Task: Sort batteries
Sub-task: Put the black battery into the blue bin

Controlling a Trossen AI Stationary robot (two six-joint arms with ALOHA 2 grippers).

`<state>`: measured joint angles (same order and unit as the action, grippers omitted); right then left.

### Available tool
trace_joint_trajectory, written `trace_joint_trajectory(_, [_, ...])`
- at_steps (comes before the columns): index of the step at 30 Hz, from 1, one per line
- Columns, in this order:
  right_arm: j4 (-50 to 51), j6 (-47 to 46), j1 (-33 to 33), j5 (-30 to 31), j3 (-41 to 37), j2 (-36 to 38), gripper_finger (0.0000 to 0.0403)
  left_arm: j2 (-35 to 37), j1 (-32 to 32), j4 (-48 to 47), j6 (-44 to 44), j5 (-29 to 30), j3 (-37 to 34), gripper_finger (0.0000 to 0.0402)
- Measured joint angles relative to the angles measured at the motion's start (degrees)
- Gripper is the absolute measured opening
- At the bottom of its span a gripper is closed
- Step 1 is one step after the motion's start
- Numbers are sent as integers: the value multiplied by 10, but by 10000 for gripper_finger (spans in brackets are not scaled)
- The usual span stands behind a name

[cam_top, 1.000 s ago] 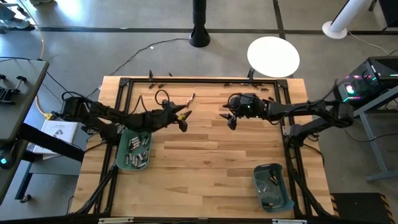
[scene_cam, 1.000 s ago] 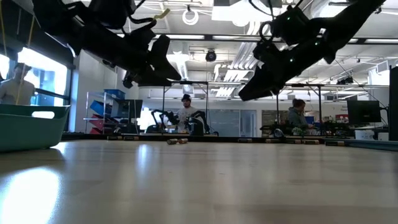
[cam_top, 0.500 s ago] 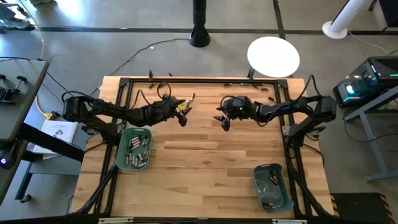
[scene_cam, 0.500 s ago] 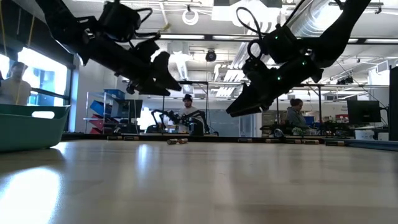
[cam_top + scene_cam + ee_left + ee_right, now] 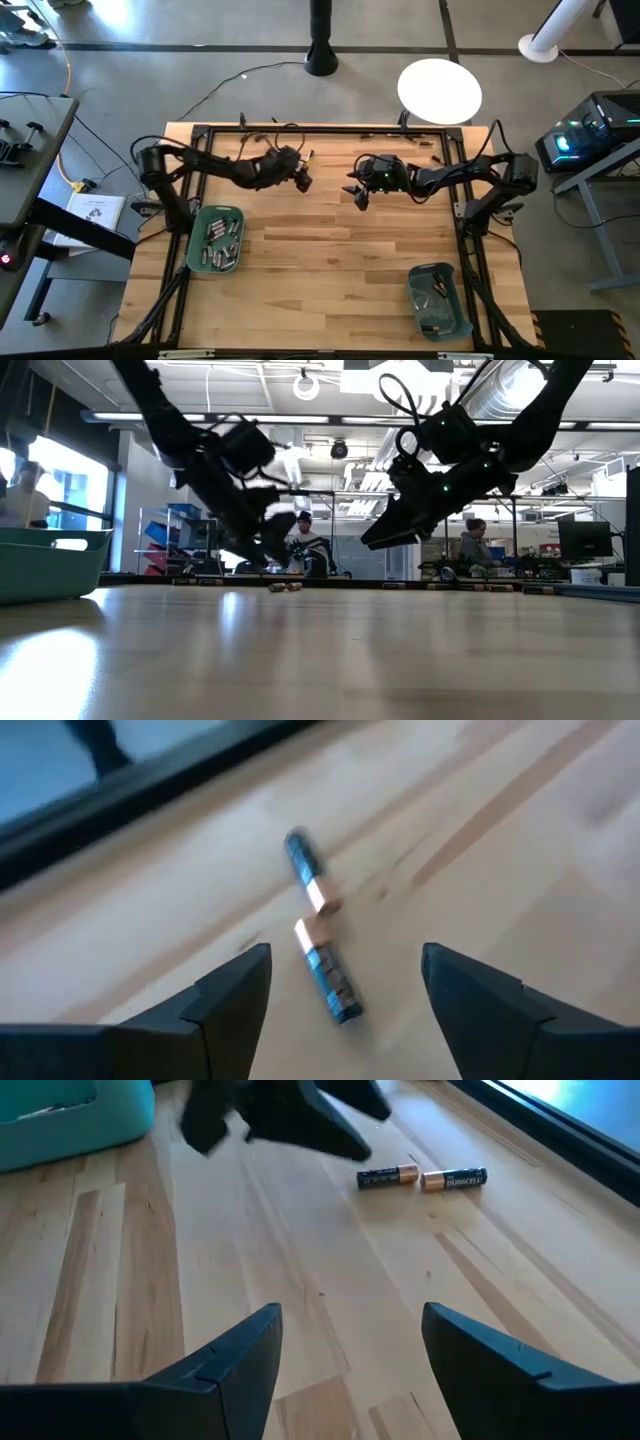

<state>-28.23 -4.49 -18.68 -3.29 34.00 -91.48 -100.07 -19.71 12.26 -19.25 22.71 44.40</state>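
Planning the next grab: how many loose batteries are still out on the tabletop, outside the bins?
More than 2. Two lie end to end near the table's far edge: one battery beside the left gripper, the other battery next to it; several more lie along that edge, to the left and the right. More may be hidden.

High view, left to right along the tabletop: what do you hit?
Left teal bin → left gripper → right gripper → right teal bin.

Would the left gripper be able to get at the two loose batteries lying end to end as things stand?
Probably yes: the left gripper hangs open right over the two batteries, which lie bare on the table with nothing between.
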Motion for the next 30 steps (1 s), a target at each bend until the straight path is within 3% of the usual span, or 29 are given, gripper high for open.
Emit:
trace_joint_trajectory(11, [0,4,0,0,0,0,236,-71,-23,-42,-17,-44,40,205])
trace_joint_trajectory(22, [5,-14,1,0,0,0,236,-69,-20,-66,21,-51,40,33])
trace_joint_trajectory(30, [37,11,26,-30,0,0,236,-24,36,-89,40,-26,7,32])
